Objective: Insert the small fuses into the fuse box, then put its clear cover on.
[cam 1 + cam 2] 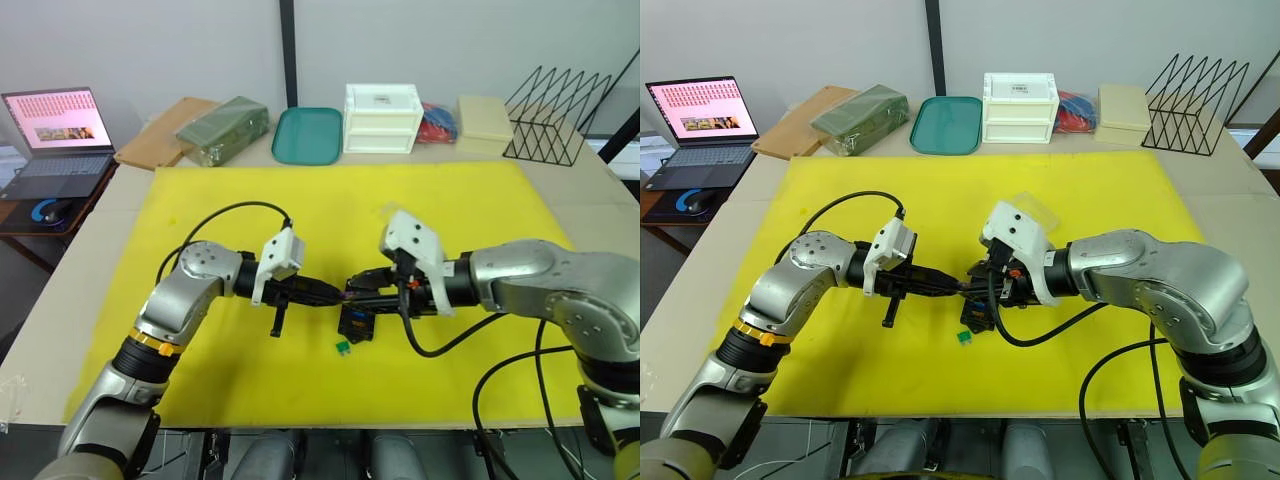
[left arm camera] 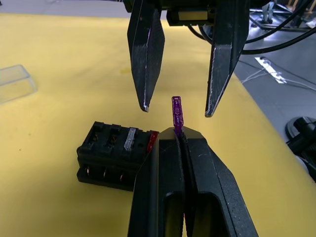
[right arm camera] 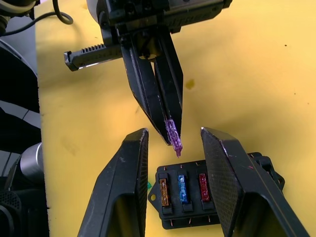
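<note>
The fuse box (image 3: 212, 197), a small black block, lies on the yellow mat (image 1: 450, 210) a little in front of the mat's middle, and everything here is placed from it. Three fuses already sit in the row facing the right wrist camera: one orange-brown, one blue, one red. The left wrist view shows a grey and a red one seated.

Just above the box, the left gripper (image 2: 178, 136) has its two fingers pressed together on the purple fuse (image 2: 177, 111), which sticks out past the fingertips. The right gripper (image 3: 173, 140) faces it from the other side of the box, fingers partly open on either side of the purple fuse without touching it. This looks like a handover or regrip, probably so the fuse can be turned blades-down for an empty slot.

A green fuse (image 1: 342, 347) lies loose on the mat just in front of the box. The clear cover (image 2: 15, 83) rests on the mat well behind the box, not yet needed.

Nothing blocks the box itself; the crowding comes from the two grippers meeting right over it. Far behind the box, off the mat, stand a white drawer unit (image 1: 382, 118), a teal tray (image 1: 307, 135), a wire rack (image 1: 555, 115) and a laptop (image 1: 58, 140).
</note>
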Robot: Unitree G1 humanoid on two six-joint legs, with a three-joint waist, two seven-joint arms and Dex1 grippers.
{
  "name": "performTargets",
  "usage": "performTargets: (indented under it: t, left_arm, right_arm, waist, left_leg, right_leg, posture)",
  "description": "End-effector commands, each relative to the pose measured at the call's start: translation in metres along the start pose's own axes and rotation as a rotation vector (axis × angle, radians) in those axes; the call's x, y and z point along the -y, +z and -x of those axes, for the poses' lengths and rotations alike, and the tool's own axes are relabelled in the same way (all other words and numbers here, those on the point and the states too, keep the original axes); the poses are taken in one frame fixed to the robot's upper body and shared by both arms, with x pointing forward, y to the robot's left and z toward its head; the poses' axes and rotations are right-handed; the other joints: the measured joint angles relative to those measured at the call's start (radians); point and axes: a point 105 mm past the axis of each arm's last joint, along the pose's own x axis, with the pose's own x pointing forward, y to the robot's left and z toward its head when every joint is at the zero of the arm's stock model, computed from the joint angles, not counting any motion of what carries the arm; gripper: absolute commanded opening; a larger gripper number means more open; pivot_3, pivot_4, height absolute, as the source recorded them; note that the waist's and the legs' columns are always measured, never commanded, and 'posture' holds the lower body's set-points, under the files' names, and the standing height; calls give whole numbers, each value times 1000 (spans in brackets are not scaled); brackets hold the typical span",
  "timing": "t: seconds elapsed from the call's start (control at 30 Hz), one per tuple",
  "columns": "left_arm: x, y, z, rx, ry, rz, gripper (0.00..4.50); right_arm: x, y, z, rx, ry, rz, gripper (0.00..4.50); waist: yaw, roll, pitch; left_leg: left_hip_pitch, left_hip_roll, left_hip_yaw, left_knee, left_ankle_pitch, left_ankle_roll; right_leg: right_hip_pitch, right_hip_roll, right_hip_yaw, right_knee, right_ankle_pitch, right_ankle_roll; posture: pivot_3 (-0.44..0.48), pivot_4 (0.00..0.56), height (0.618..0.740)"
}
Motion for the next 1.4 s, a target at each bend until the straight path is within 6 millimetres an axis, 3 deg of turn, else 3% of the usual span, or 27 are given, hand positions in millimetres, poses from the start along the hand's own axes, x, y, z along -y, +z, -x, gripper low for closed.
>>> performTargets:
  t: [0.03, 0.17, 0.33, 0.37, 0.77, 0.87, 1.23, 1.4]
  left_arm:
    - [-2, 7, 0, 4, 6, -42, 0]
    - [-2, 7, 0, 4, 5, -44, 0]
    - [-2, 7, 0, 4, 7, -44, 0]
    - [-2, 7, 0, 4, 7, -44, 0]
    - [-13, 0, 1, -64, 58, 13, 0]
    - [-20, -6, 3, -109, 92, -7, 620]
    - [-31, -24, 6, -173, 114, -71, 4481]
    - [-31, -24, 1, -161, 103, -95, 4481]
  right_arm:
    - [-1, 6, 2, 17, -7, 37, 1711]
    - [0, 5, 2, 15, -9, 40, 1711]
    - [0, 4, 2, 10, -12, 44, 147]
    - [0, 4, 2, 10, -12, 45, 34]
    - [1, 6, 3, 10, -15, 69, 34]
    - [8, 4, 5, -16, -46, 94, 0]
    - [40, -14, 2, -117, -123, 172, 0]
    - [46, -14, -2, -121, -120, 190, 0]
  waist:
    - [0, 0, 0]
    - [0, 0, 0]
    - [0, 0, 0]
    - [0, 0, 0]
    - [1, 0, 0]
    - [0, 0, 0]
    - [0, 0, 0]
    - [0, 0, 0]
  left_leg:
    - [0, 0, 0, 0, 0, 0]
    - [0, 0, 0, 0, 0, 0]
    - [0, 0, 0, 0, 0, 0]
    - [0, 0, 0, 0, 0, 0]
    - [0, 0, 0, 0, 0, 0]
    - [0, 0, 0, 0, 0, 0]
    - [0, 0, 0, 0, 0, 0]
    - [-1, 0, 0, 0, 0, 0]
  right_leg:
    - [0, 0, 0, 0, 0, 0]
    - [0, 0, 0, 0, 0, 0]
    - [0, 0, 0, 0, 0, 0]
    - [0, 0, 0, 0, 0, 0]
    - [0, 0, 0, 0, 0, 0]
    - [0, 0, 0, 0, 0, 0]
    - [-1, 0, 0, 0, 0, 0]
    - [-1, 0, 0, 0, 0, 0]
  posture:
    - [0, 150, 740]
    - [0, 150, 740]
    - [0, 150, 740]
    - [0, 150, 740]
    - [0, 150, 740]
    - [0, 150, 740]
    - [0, 150, 740]
    - [0, 150, 740]
